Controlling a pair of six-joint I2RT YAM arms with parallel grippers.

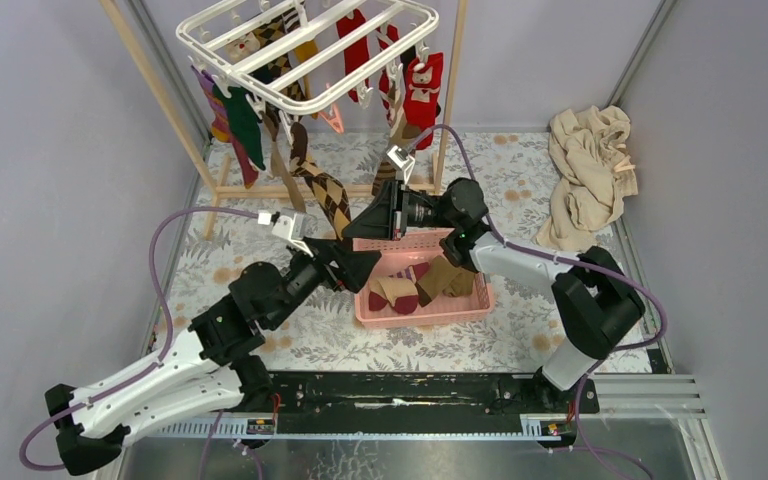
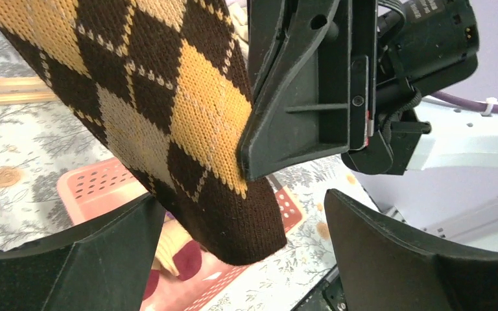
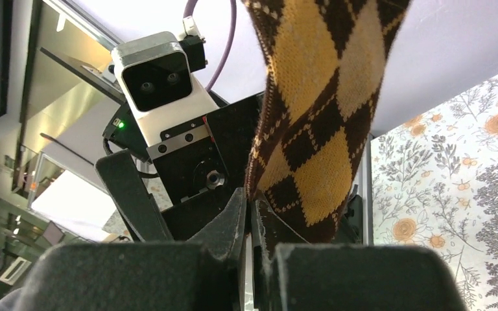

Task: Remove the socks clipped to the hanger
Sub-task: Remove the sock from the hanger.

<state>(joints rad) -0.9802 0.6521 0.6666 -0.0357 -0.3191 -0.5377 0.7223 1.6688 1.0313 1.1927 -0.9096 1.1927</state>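
The white hanger (image 1: 250,82) hangs at the back with several socks clipped under it, among them a green one (image 1: 245,125) and red ones (image 1: 422,92). A long brown-and-yellow argyle sock (image 1: 325,190) (image 2: 142,97) (image 3: 318,97) hangs down from it over the pink basket. My right gripper (image 1: 352,228) (image 3: 251,207) is shut on the edge of this sock near its toe. My left gripper (image 1: 367,263) (image 2: 243,240) stands open just below, its fingers wide on either side of the dark toe without pinching it.
The pink basket (image 1: 430,315) (image 2: 97,188) sits on the flowered mat and holds a few loose socks. A wooden pole frame (image 1: 160,85) carries the hanger. A heap of beige cloth (image 1: 590,170) lies at the right wall. The two arms are close together.
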